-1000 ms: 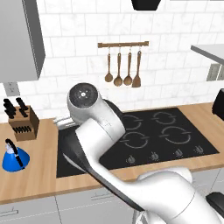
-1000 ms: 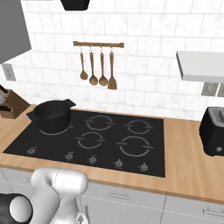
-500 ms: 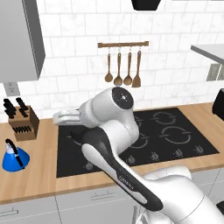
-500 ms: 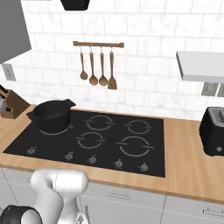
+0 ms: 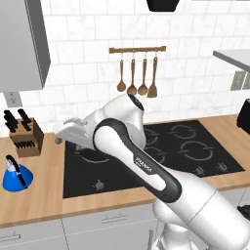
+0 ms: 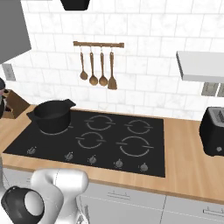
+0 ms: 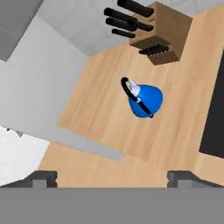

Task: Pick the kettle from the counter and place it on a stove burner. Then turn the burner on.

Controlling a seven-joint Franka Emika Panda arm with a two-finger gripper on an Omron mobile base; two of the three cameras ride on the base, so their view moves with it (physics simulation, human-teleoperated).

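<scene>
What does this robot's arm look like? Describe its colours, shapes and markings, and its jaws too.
The arm is a chain of rounded, glossy white segments with dark grey to black bands at the joints. Small white lettering, too small to read, runs along one dark band. A round dark cap closes the joint end in the right base view. In the hand view the gripper shows two small, blocky dark grey fingertips. No cables are visible.

Colours around me: the kettle [image 5: 16, 176] is bright blue with a thin black handle, sitting on a light brown wood-grain counter [image 5: 39, 195] over pale grey cabinet fronts [image 5: 97, 229]. The cooktop [image 6: 105, 140] is glossy black with grey ring markings, the pot [image 6: 52, 114] on it black. Brown knife block [image 5: 27, 140] with black handles, white marbled wall tiles [image 6: 144, 65], wooden utensils [image 6: 96, 70] in brown.
</scene>
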